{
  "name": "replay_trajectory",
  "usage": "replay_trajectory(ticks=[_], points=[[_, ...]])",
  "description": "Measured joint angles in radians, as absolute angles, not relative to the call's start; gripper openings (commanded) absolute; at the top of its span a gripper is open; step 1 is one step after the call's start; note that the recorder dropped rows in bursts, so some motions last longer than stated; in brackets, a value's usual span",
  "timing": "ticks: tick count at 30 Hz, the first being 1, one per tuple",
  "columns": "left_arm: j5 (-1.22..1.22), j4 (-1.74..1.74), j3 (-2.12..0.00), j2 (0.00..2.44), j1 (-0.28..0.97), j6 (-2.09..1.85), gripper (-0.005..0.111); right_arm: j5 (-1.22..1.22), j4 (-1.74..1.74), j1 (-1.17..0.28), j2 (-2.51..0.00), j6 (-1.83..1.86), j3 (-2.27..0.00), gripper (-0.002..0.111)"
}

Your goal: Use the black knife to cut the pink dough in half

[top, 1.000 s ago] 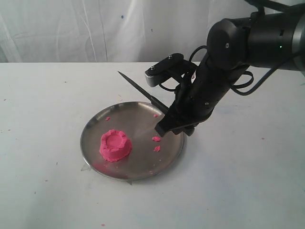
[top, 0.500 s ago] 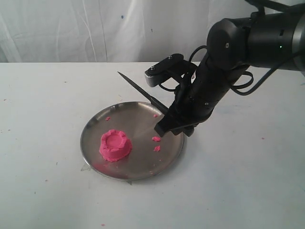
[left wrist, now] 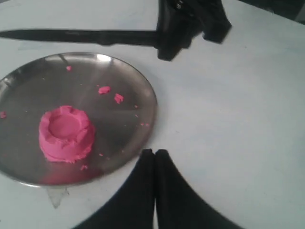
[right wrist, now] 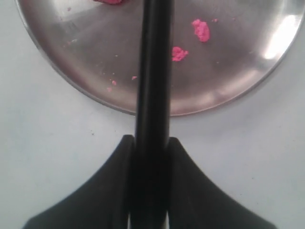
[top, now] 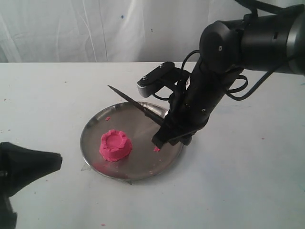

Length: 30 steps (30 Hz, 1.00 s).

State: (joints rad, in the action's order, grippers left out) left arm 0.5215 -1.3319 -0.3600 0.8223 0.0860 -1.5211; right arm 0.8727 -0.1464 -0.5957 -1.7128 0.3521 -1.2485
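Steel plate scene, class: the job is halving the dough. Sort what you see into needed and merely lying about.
Needed: pink dough; black knife; right claw gripping it.
Lying about: pink crumbs; steel plate; left claw, shut, empty.

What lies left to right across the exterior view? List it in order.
Left gripper at the lower left edge → pink dough on the steel plate → black knife, blade pointing left above the plate's far side → right gripper holding the knife's handle.
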Motion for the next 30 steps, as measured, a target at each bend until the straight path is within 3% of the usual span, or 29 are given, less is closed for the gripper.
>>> replay_trajectory(ticks=[6,22,30], points=[[0.436,-1.677,-0.415,1.056,0.106,-1.958,0.000,0.888,-0.156,-0.639,-1.713,0.386,-1.248,0.000],[0.312,-1.723,-0.746,1.514,0.108,-1.929,0.000,0.904,-0.160,-0.658,-1.773,0.518,-1.247,0.000],[-0.209,-1.720,-0.894,1.643,0.112,-1.916,0.000,0.885,-0.160,-0.658,-1.788,0.527,-1.247,0.000]])
